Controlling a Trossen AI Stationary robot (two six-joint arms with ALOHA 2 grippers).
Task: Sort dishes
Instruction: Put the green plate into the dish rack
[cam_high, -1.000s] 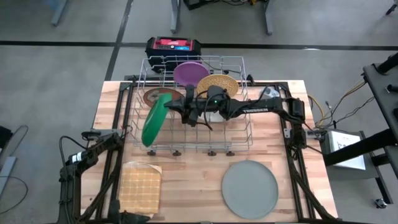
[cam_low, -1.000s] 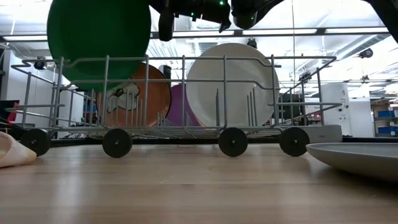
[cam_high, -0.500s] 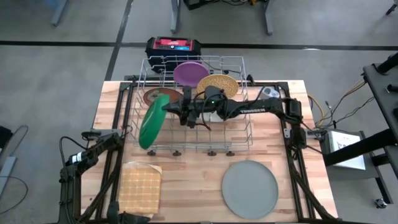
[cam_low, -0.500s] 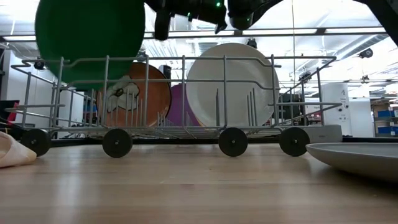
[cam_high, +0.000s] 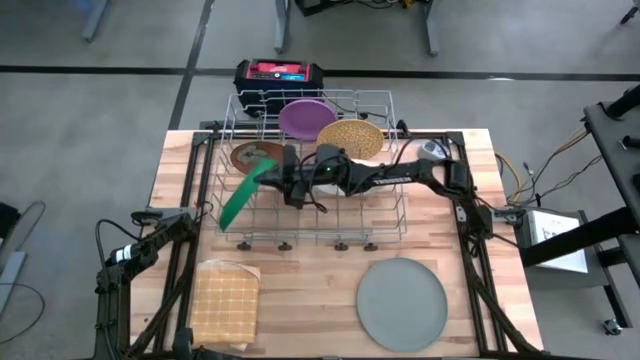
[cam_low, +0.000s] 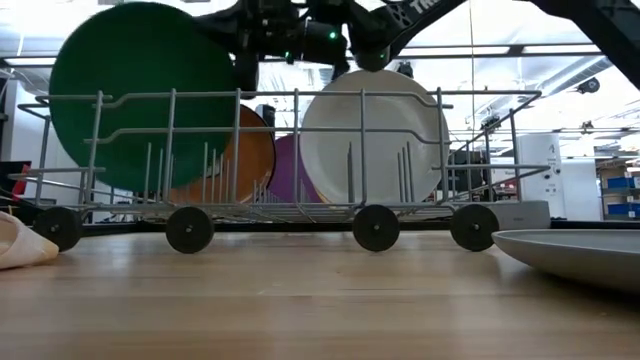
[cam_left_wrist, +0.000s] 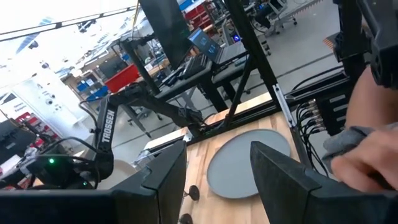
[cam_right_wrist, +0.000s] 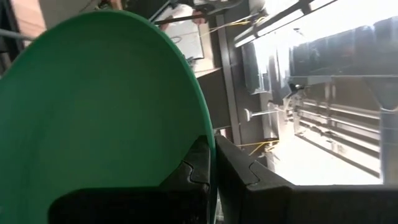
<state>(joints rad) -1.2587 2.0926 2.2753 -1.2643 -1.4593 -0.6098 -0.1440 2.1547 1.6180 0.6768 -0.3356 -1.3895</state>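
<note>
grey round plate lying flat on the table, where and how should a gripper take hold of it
Probably by the rim. The grey round flat plate lies face up on the wooden table, in front of the wire dish rack, so its face offers nothing to pinch. In the low view its edge curves up off the wood, so one finger could slip under from the side and the other close on top.

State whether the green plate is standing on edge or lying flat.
On edge: the green plate shows as a thin tilted strip from above, gripped by the right pincer in the rack.

A robotics lab or workshop: beyond the wooden table (cam_high: 440, 255) stand shelving racks (cam_left_wrist: 186, 37), ceiling strip lights (cam_low: 560, 48) (many rows), and cabled equipment frames (cam_left_wrist: 261, 68).
</note>
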